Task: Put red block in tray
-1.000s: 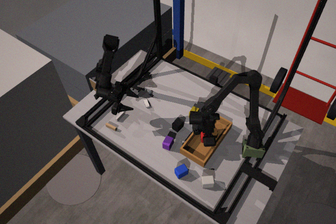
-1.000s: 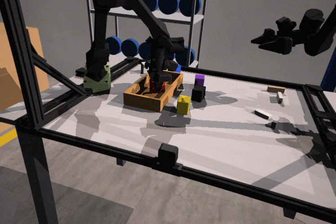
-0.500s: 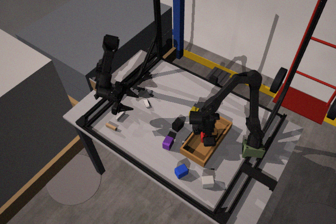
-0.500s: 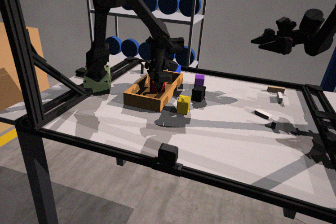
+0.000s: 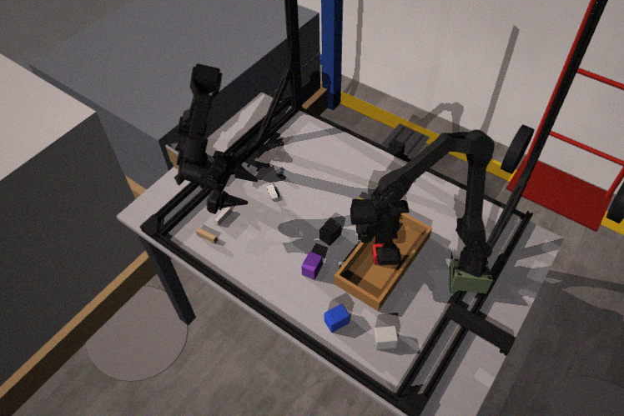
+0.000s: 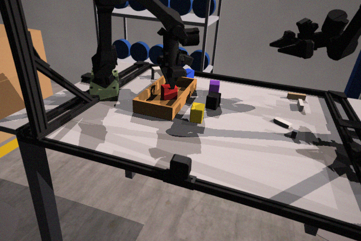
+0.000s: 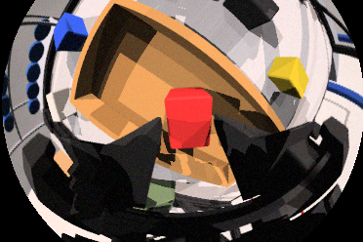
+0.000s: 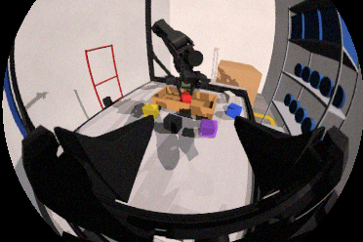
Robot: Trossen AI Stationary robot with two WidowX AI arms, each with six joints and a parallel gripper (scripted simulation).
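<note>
The red block [image 5: 374, 252] [image 6: 168, 91] sits inside the wooden tray [image 5: 384, 266] [image 6: 162, 99], near its middle. The tray lies flat and right side up on the table. My left gripper [image 6: 172, 81] hangs just above the block with its fingers apart. In the left wrist view the red block [image 7: 188, 117] shows between and below the two fingertips, resting on the tray floor [image 7: 149, 86]. My right gripper [image 5: 229, 202] [image 6: 280, 46] is open and empty, held in the air over the far end of the table.
A yellow block [image 6: 197, 112], a black block [image 5: 330, 230] and a purple block [image 5: 312, 264] stand beside the tray. A blue block [image 5: 336, 317] and a white block [image 5: 386, 336] lie beyond it. Small tan [image 5: 206, 235] and white [image 5: 273, 192] pieces lie near the right arm. The left arm's green mount [image 5: 470, 278] stands by the tray.
</note>
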